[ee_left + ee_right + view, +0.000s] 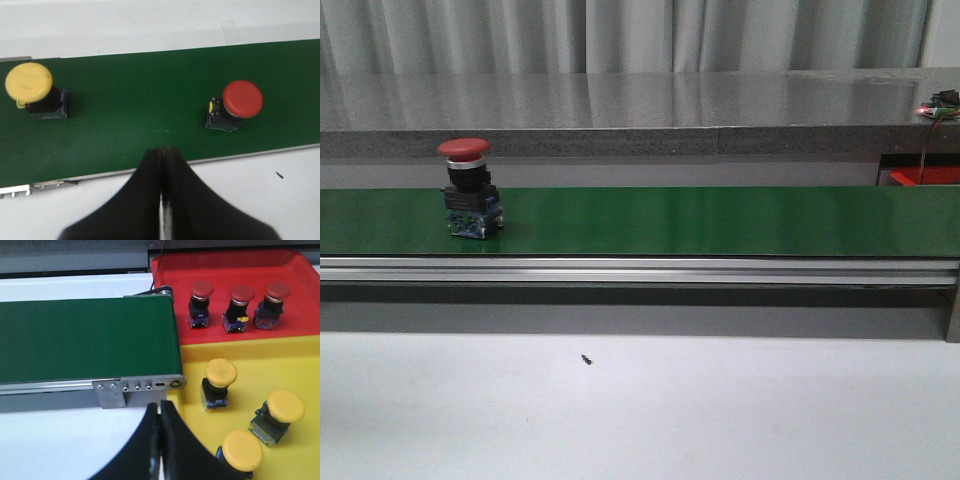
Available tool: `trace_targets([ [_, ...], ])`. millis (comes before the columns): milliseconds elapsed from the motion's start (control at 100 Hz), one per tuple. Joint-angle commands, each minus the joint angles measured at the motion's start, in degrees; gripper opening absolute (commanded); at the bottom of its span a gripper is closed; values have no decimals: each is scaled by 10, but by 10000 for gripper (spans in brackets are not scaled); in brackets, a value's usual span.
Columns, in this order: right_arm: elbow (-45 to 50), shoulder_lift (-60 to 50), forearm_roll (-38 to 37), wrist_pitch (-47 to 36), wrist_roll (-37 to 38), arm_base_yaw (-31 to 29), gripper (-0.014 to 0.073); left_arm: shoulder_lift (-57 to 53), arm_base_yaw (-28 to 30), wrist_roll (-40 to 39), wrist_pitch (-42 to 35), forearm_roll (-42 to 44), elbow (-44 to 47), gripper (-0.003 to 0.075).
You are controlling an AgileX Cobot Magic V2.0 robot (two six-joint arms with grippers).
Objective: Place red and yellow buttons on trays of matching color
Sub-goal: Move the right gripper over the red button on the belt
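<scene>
A red button stands upright on the green conveyor belt at the left; the left wrist view shows this red button and a yellow button farther along the belt. My left gripper is shut and empty, above the belt's near edge between the two. My right gripper is shut and empty, by the belt's end bracket. The red tray holds three red buttons. Three yellow buttons stand on the yellow tray.
An aluminium rail runs along the belt's front edge. A grey counter lies behind the belt. A small dark speck lies on the white table. A red corner shows at the far right.
</scene>
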Motion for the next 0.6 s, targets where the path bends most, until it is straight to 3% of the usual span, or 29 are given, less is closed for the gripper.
trace_targets([
  [0,-14,2,0,-59,1,-4,-67,-67,-5,1,-53,-15,28,-20],
  [300,-14,7,1,-53,1,-4,-67,-234,-4,1,-117,-6,175,-20],
  [590,-20,39,1,-56,0,-2,-67,-358,-4,1,-119,-6,268,-20],
])
